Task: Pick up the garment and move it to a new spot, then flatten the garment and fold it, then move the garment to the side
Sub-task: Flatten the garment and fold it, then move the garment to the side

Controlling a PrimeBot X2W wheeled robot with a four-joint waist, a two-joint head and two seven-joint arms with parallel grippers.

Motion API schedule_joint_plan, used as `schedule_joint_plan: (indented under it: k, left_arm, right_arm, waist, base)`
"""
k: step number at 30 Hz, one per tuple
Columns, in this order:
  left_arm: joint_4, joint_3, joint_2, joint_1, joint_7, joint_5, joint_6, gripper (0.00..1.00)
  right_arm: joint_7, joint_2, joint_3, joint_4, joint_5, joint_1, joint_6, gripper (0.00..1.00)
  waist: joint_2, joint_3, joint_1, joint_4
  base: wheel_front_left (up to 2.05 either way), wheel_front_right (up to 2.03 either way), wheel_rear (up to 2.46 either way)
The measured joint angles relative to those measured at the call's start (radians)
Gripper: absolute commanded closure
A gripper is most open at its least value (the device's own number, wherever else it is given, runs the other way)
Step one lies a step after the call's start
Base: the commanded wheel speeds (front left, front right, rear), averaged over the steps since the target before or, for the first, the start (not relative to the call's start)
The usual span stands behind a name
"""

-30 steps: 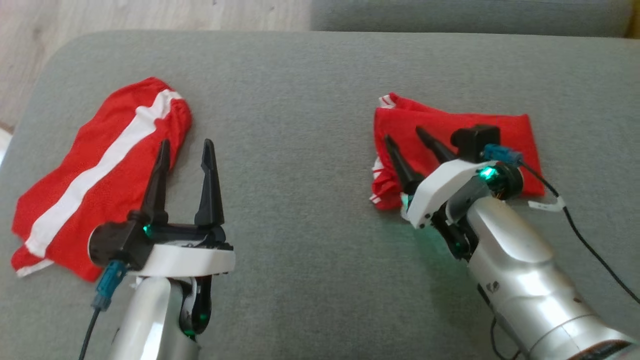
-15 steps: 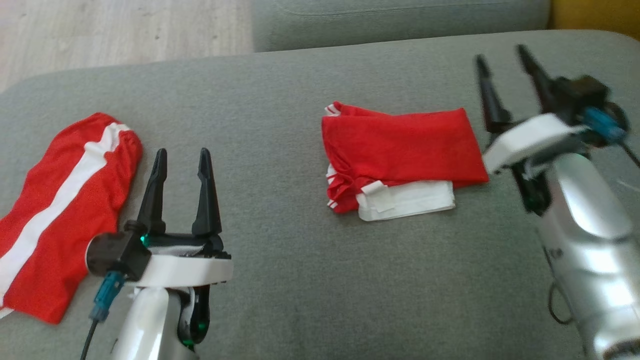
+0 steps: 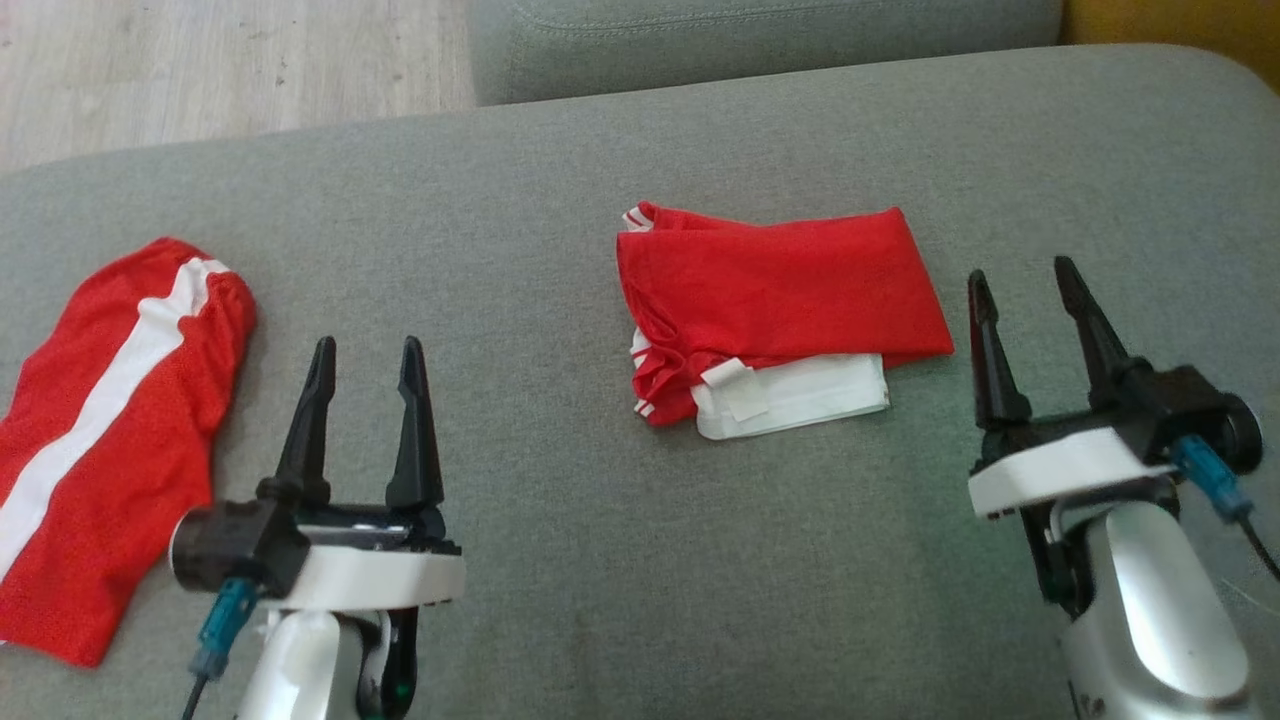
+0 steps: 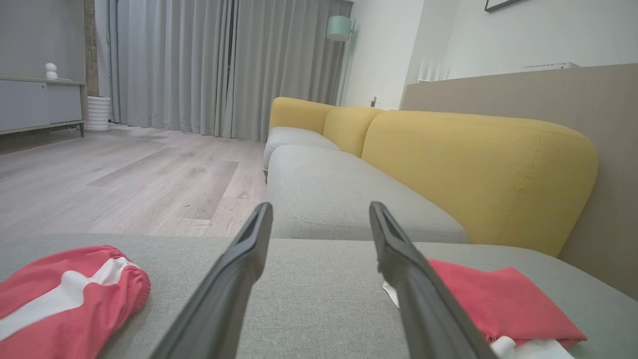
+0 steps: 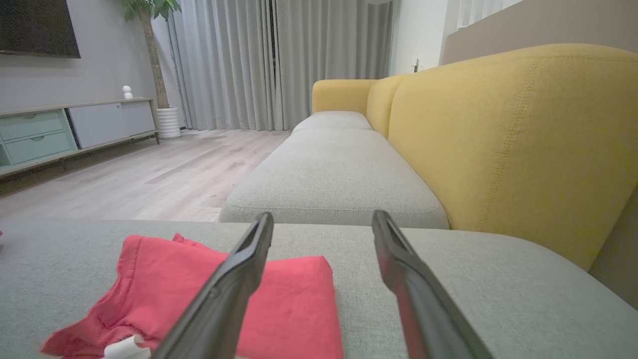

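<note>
- Left hand [image 4: 320, 207] rising from bottom edge, two dark fingers [image 4: 234, 279] spread wide, nothing between.
- Grey sofa seat [image 4: 319, 304] below and ahead of the fingers.
- Folded red garment [image 4: 503, 304] lying flat at lower right, partly behind the right-side finger, white layer [image 4: 528, 349] peeking out at bottom edge.
- Red cloth with white stripe [image 4: 65, 304] at lower left, gathered edge toward centre, well apart from the folded one.
- Second grey seat cushion [image 4: 339, 189] beyond, yellow backrest [image 4: 478, 169] along the right.
- Pale wood floor [image 4: 124, 179], grey curtains [image 4: 199, 65], mint lamp [image 4: 340, 27], low cabinet [image 4: 35, 107] far left.
</note>
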State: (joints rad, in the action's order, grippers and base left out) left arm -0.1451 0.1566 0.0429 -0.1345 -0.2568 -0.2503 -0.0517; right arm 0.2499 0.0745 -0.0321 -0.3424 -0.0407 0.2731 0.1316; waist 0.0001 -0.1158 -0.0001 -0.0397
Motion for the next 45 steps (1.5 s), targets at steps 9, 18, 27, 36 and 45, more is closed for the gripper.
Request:
schedule_joint_plan:
  k: [9, 18, 27, 36, 45]
  left_arm:
    - [-0.005, 0.002, 0.0, 0.001, 0.0, 0.014, -0.001, 0.0]
    - [-0.008, 0.012, 0.0, -0.007, 0.0, 0.017, -0.01, 0.0]
    - [-0.01, 0.042, 0.0, -0.074, 0.0, 0.023, -0.016, 0.0]
    - [-0.017, 0.051, 0.0, -0.114, 0.0, 0.023, -0.019, 0.0]
    - [-0.019, 0.051, 0.0, -0.114, 0.0, 0.022, -0.017, 0.0]
  right_arm:
    - [0.001, -0.015, 0.033, 0.024, 0.022, -0.02, 0.0, 0.0]
    - [-0.019, -0.018, 0.055, 0.009, -0.007, 0.0, 0.0, 0.0]
    - [-0.166, -0.019, 0.126, -0.224, -0.172, 0.179, 0.0, 0.0]
    - [-0.217, -0.017, 0.104, -0.439, -0.218, 0.298, 0.0, 0.0]
    - [-0.194, 0.007, 0.037, -0.502, -0.112, 0.359, 0.0, 1.0]
  waist:
    - [0.0, -0.008, 0.0001, 0.018]
    - [0.0, -0.05, 0.0001, 0.037]
    - [0.0, -0.144, 0.0003, 0.073]
    - [0.0, -0.197, 0.0003, 0.118]
    - [0.0, -0.199, 0.0001, 0.102]
  base:
    - [0.0, 0.0, 0.0]
    - [0.0, 0.0, 0.0]
    - [0.0, 0.0, 0.0]
    - [0.0, 0.0, 0.0]
    - [0.0, 0.0, 0.0]
